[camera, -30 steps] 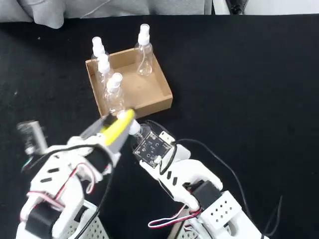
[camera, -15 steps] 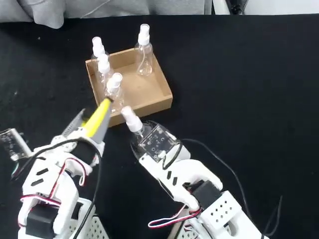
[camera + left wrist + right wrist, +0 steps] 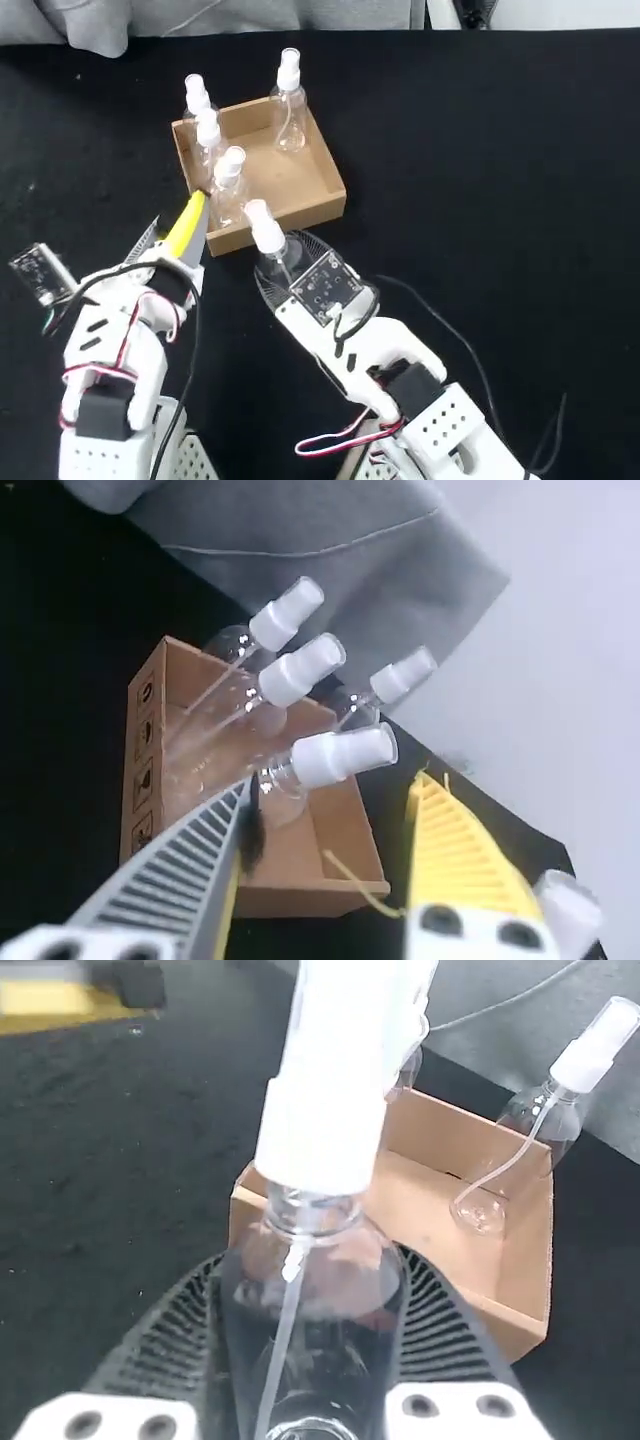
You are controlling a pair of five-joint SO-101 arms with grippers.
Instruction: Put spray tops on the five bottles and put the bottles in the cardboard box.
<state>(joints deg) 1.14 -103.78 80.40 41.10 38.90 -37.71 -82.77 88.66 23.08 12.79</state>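
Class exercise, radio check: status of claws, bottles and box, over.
Right claw shut on fifth bottle, spray top on, at cardboard box's near wall. Left claw open, empty. Four capped bottles in box, none blocking.

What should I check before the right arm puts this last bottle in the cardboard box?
1. Right gripper shut on held bottle: ok.
2. Spray top on it: ok. Screwed tight: cannot tell.
3. Four other bottles topped, inside cardboard box: ok.
4. Bare box floor for a fifth: ok.
5. Left gripper, open and empty by the box's front corner, clear of the path: cannot tell.
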